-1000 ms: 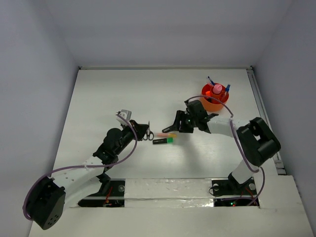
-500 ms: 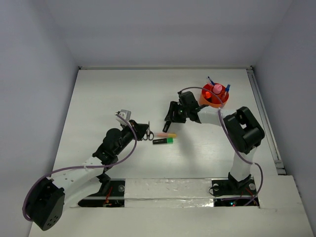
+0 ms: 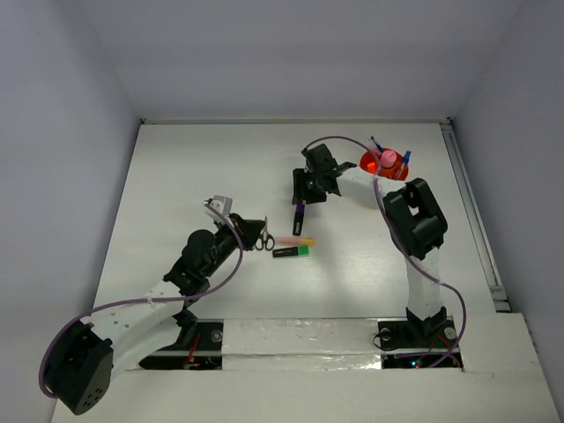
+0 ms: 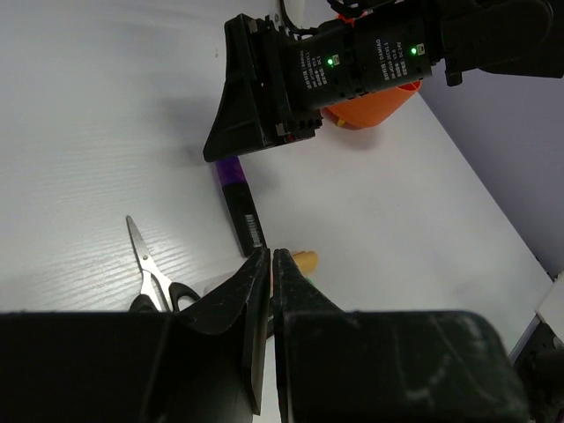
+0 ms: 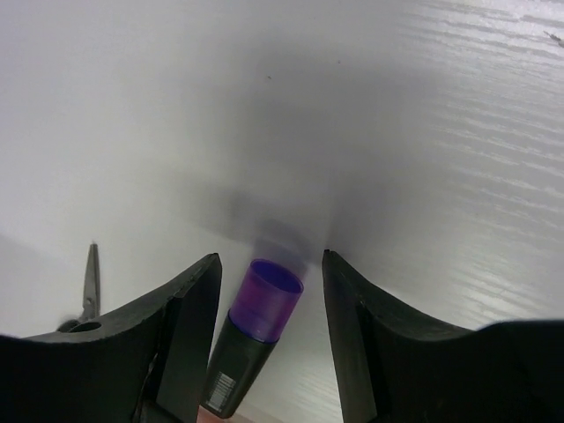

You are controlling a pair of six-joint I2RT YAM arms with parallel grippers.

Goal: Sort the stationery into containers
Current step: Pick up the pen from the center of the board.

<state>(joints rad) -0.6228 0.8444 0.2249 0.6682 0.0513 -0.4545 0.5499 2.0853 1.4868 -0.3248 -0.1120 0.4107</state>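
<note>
The right arm's fingers [image 5: 189,326] are held spread wide at the upper middle of the top view. The purple-ended highlighter [image 5: 264,304] is seen lying between them on the bench [image 3: 176,167] (a gap shows on either side, so nothing is gripped). The left arm's fingers [image 4: 251,300] are pressed together with nothing seen between them, just beside the scissors [image 4: 150,278]. The orange cup [image 3: 367,162] is found at the upper right, and the green highlighter [image 3: 291,252] and yellow-pink highlighter [image 3: 297,241] are seen near centre.

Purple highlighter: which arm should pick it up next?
Right. The right gripper is open, fingers either side of the purple highlighter; the left gripper is shut, farther off by the scissors.
</note>
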